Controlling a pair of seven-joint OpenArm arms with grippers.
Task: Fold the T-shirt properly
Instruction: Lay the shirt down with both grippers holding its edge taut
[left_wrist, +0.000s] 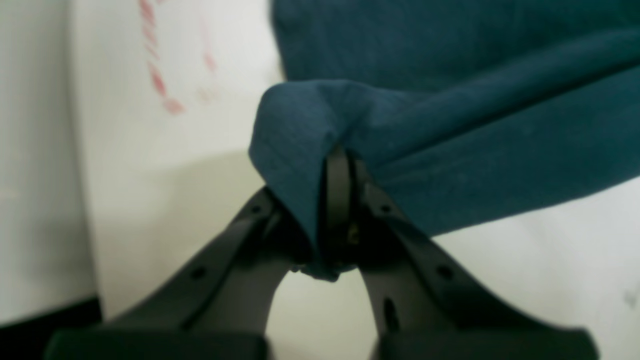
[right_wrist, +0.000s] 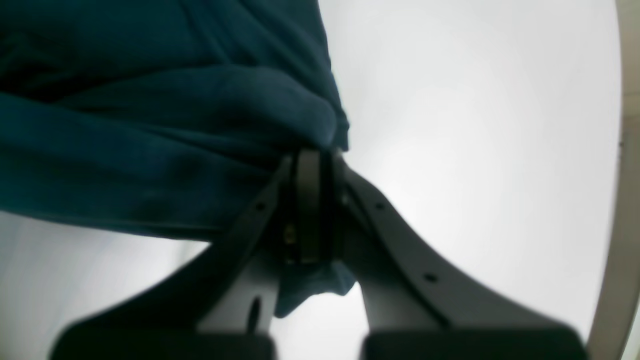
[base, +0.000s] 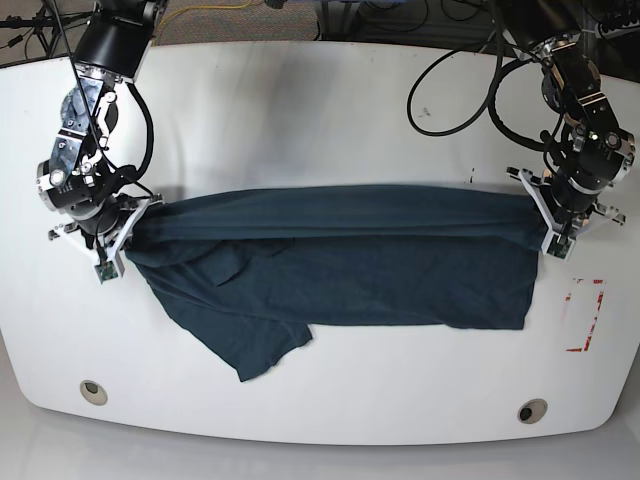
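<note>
Left gripper (left_wrist: 337, 200) and right gripper (right_wrist: 310, 200) each clamp an edge of the T-shirt (base: 340, 265) — cloth stretched between them over the table (base: 320, 120). Fold-over step likely; next move calls for synchronised travel — equal tension.

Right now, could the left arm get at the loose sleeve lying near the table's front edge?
Probably not: the left pincer is shut on the T-shirt at the far end, and the sleeve lies nearer the right pincer.
</note>
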